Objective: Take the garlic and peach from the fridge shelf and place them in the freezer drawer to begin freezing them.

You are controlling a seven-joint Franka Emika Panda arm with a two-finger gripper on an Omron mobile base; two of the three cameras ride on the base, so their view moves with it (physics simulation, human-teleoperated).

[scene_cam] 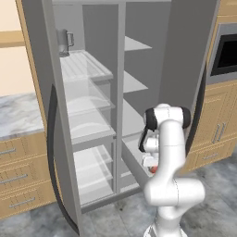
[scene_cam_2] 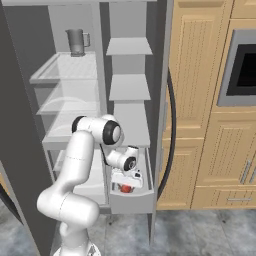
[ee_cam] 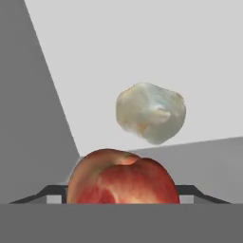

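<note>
Both down inside the freezer drawer: garlic on its floor, peach between the gripper's wide-spread jaws, seemingly not yet released for freezing.

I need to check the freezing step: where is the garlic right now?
The garlic lies on the floor of the freezer drawer, just beyond the peach in the hand view, near the drawer's grey side wall.

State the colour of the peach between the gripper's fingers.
Red-orange with yellowish streaks; the peach shows best in the hand view.
</note>
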